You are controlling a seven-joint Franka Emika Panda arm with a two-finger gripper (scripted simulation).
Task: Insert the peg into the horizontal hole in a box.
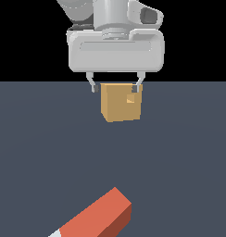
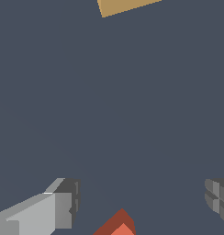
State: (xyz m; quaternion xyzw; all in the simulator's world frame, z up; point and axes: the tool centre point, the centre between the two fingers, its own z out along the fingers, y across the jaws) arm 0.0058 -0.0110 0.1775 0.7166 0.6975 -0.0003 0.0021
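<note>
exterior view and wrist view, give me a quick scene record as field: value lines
peg: lies flat on the dark floor, near the camera in the exterior view, white end toward that view's left, not held
box: tan cube on the floor, apart from the peg
hole: small square opening in the box's face, nothing in it
gripper: open, raised, holds nothing
task stage: peg not yet grasped

A bare simulated test scene, not a real room: a flat, featureless slate-grey floor (image 1: 40, 152) runs back to a straight edge under a pure black backdrop. Everything is flat-shaded and blocky, without texture: the tan box (image 1: 119, 107), the red-orange peg (image 1: 98, 215) and the smooth grey-white gripper (image 1: 116, 88) above.
</note>
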